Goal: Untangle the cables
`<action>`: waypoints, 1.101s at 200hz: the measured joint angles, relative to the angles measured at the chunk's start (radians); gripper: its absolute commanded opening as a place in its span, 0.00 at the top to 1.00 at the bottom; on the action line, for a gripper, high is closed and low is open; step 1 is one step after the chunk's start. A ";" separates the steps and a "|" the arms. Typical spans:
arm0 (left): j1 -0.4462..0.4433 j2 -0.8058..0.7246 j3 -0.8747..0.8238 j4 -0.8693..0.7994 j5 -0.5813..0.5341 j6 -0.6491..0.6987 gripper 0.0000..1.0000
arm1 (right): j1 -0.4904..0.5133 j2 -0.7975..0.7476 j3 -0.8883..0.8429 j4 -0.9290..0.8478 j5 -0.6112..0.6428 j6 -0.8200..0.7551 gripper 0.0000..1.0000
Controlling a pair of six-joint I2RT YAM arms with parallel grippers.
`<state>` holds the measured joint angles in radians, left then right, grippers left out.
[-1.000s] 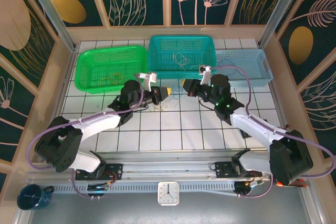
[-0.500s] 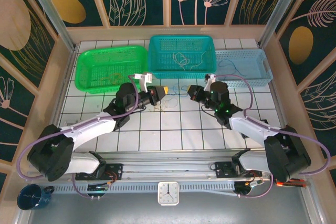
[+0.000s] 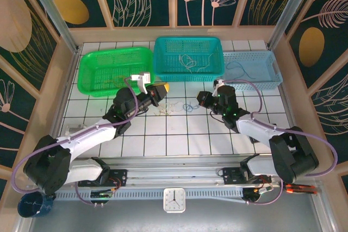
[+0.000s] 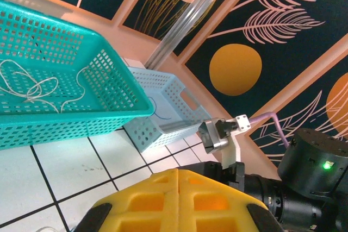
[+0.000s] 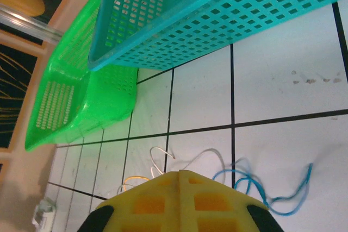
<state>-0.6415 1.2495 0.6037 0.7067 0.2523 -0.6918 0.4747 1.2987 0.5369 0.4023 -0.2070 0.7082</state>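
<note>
Clamped tight on nothing, left gripper [image 3: 161, 88] and right gripper [image 3: 202, 100] alike (no gap showing in either wrist view). On the tiled table [image 3: 163, 134] between them, strung out left to right: the cables [image 3: 174, 107]. Just ahead of the right one; on the left, aimed past them toward the teal basket [image 4: 109, 88]. Better reached from the right, probably.

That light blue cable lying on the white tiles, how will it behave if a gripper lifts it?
Probably floppy: the light blue cable lies in loose curls, so it should droop. It is very thin, so likely light. It seems to overlap the white cable, which might drag along.
</note>
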 measured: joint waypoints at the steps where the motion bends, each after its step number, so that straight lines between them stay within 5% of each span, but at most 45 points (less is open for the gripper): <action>1: 0.000 0.001 0.000 0.000 0.000 0.000 1.00 | 0.000 0.000 0.000 0.000 0.000 0.000 1.00; 46: 0.000 0.016 0.000 -0.001 0.000 0.012 0.98 | 0.000 -0.020 0.020 -0.024 -0.003 -0.024 1.00; 54: 0.000 0.021 0.000 -0.005 0.001 0.017 0.91 | 0.000 -0.021 0.030 -0.038 0.002 -0.032 1.00; 75: 0.000 0.036 0.000 -0.023 0.001 0.036 0.67 | 0.000 -0.018 0.062 -0.095 0.038 -0.055 0.79; 114: 0.000 0.056 0.000 -0.065 -0.004 0.047 0.02 | -0.001 0.060 0.111 -0.192 0.137 -0.104 0.46; 166: 0.000 0.056 0.000 -0.129 -0.048 0.063 0.01 | -0.002 0.179 0.101 -0.234 0.182 -0.100 0.45; 220: 0.000 0.044 -0.019 -0.125 -0.148 0.069 0.01 | -0.016 0.252 0.102 -0.211 0.184 -0.095 0.55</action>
<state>-0.6415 1.2938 0.5846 0.5816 0.1043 -0.6228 0.4587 1.5509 0.6392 0.1917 -0.0231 0.6132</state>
